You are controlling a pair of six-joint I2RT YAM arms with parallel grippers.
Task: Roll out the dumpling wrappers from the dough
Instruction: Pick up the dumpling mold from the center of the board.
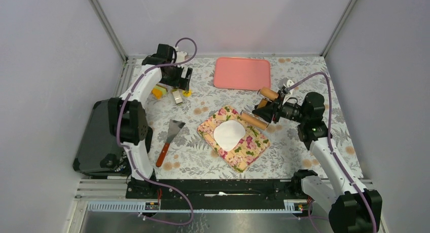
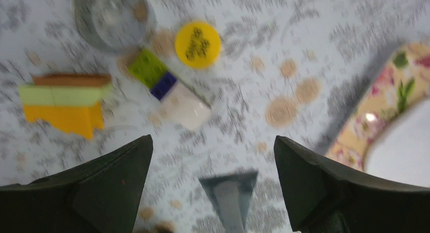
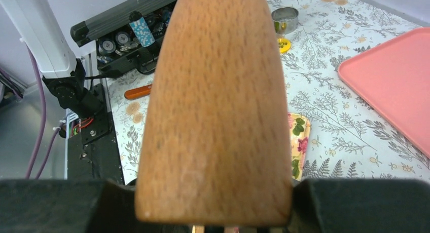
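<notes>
Top view: the flattened dough (image 1: 228,134) lies on a floral mat (image 1: 251,151) in the middle of the table (image 1: 299,142). The right tool (image 1: 264,108) pinches the rolling pin (image 1: 253,120) just beside it, likely poised to roll.

Left wrist view: the left tool (image 2: 213,142) hangs spread and empty above toy blocks (image 2: 152,73), a yellow disc (image 2: 198,44) and the ring cutter (image 2: 112,15), well clear of the dough.

Right wrist view: the pin's wood blocks most of the sight, and a pink tray (image 3: 395,81) lies off to one side.

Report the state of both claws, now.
Left claw: open, holding nothing.
Right claw: closed on the wooden rolling pin.
</notes>
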